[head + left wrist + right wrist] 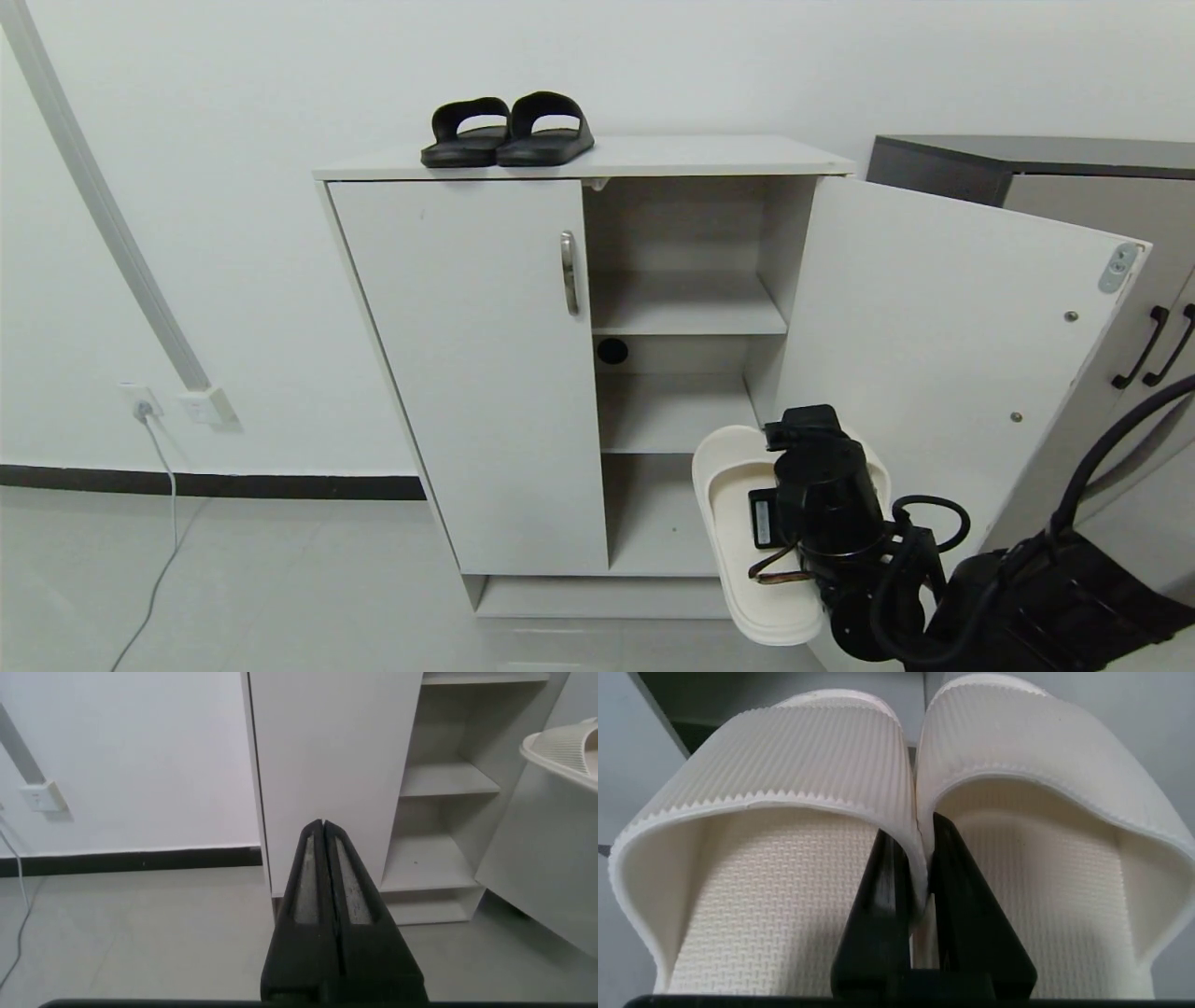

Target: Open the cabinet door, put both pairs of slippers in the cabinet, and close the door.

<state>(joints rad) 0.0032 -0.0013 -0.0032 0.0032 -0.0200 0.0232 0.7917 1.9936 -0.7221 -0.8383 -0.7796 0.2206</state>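
Observation:
The white cabinet (467, 373) stands against the wall with its right door (934, 345) swung open and its left door shut. A pair of black slippers (509, 131) rests on the cabinet top. My right gripper (803, 439) is shut on a pair of cream slippers (738, 523), pinching their inner edges together (918, 873), in front of the open lower compartment. My left gripper (322, 845) is shut with nothing in it, held low facing the cabinet's closed left door (336, 765). The cream slippers' edge (565, 751) shows in the left wrist view.
Three bare shelves (681, 303) lie inside the open right side. A dark grey cabinet (1074, 187) stands right behind the open door. A wall socket and cable (154, 439) sit at the left above a tiled floor.

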